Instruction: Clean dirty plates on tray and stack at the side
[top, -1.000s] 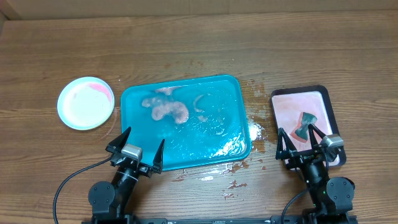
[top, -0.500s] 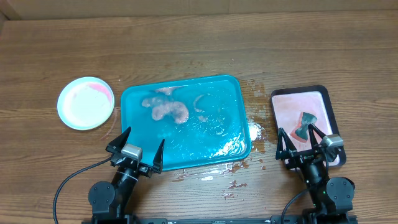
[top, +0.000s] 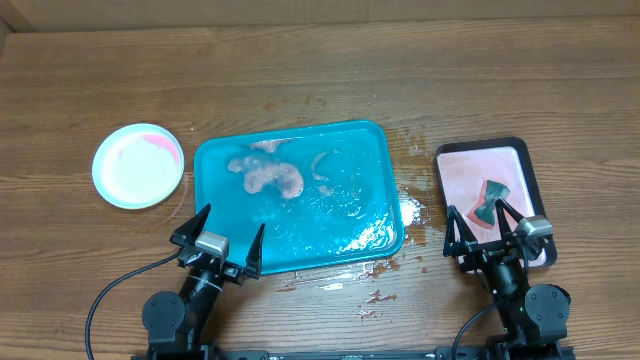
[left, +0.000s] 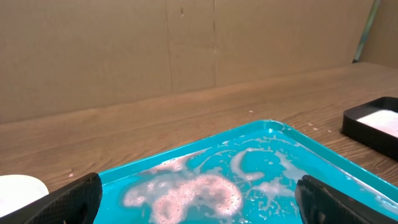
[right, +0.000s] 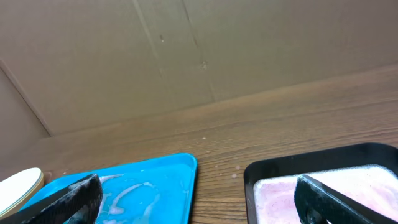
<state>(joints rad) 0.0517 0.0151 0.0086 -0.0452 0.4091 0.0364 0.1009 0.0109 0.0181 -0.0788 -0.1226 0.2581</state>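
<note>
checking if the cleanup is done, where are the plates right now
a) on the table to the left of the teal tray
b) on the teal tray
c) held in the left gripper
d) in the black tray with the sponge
a: the plate stack sits on the wooden table, left of the teal tray, which holds only foam and water.

The counter (top: 320, 80) under me is matt brown wood with a plain grain. The tray (top: 199, 200) is glossy teal plastic, wet and foamy. The plates (top: 138, 165) look like smooth plastic. My fingers (left: 68, 202) are dull black plastic; the wall (left: 124, 50) behind is matt cardboard.
</note>
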